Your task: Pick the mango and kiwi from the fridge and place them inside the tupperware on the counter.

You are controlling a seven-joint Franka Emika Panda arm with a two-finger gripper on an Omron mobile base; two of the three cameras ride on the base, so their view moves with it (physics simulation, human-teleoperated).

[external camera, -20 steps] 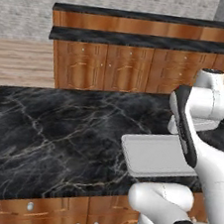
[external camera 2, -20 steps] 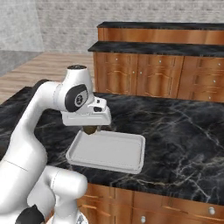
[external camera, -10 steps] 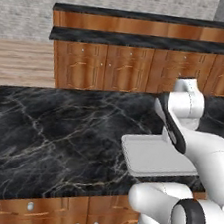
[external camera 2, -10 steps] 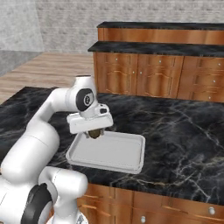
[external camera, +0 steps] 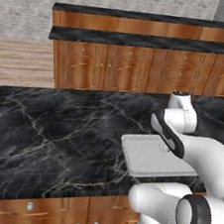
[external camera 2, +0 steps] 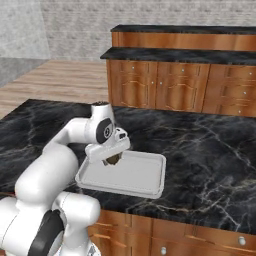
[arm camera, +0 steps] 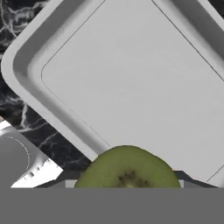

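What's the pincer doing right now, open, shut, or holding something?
Pincer: shut on the kiwi, held just above the tupperware.

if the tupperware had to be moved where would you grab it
Take the tupperware by its raised rim on a long edge, coming straight down so one finger goes inside the wall and one outside. It is too wide to span. The gripper is shut on the kiwi.
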